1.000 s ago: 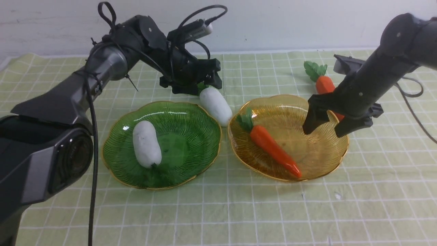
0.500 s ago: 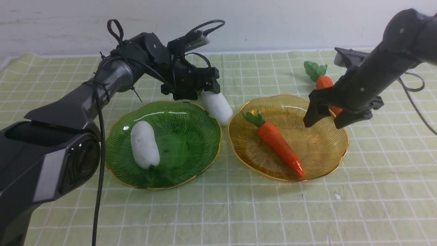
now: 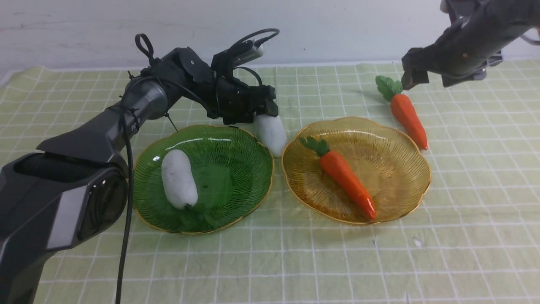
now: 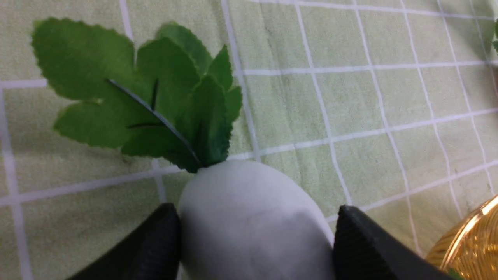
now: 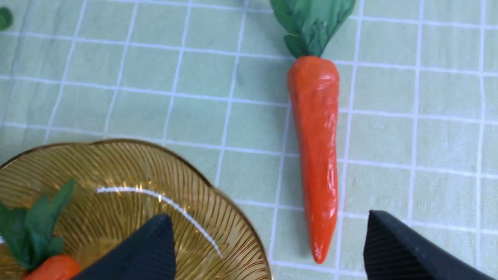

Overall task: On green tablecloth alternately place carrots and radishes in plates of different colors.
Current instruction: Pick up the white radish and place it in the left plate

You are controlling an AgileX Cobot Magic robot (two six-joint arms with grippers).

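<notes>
Green tablecloth (image 3: 295,261): matt woven cloth, lightly creased. Loose carrot (image 3: 408,116) and plated carrot (image 3: 348,181): glossy orange, plastic-looking. Plated radish (image 3: 179,179) and outer radish (image 3: 272,133): matt white, smooth. Green plate (image 3: 228,169), amber plate (image 3: 392,169): shiny, translucent, ribbed glass-look, gold rims. Right claw fingers (image 5: 148,252): matt black, fine-textured.

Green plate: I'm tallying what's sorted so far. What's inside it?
One white radish lies in the green plate, nothing else. The glass under it is hidden, and its leaf tuft is hard to see against the glass. The second radish lies outside the rim, between the left gripper's fingers.
</notes>
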